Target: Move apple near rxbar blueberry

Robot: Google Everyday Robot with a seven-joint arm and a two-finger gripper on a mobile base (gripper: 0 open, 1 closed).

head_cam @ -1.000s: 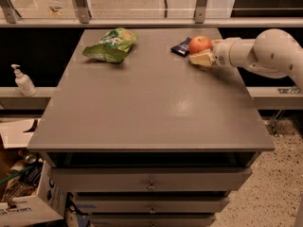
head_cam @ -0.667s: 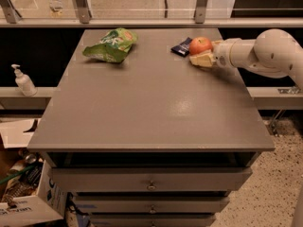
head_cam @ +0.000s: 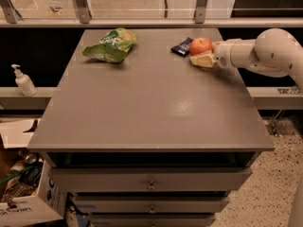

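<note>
The apple (head_cam: 201, 46) sits at the far right of the table (head_cam: 142, 112), just beside the rxbar blueberry (head_cam: 182, 47), so the move looks as good as done to me; the gripper (head_cam: 204, 58) is right against the apple's near side, and whether it grips the fruit or merely rests beside it I cannot tell; what is left, I'd judge, is drawing clear. The drawers (head_cam: 151, 179) below are shut, contents hidden; a cardboard box (head_cam: 21, 209) on the floor holds clutter I can't make out.
</note>
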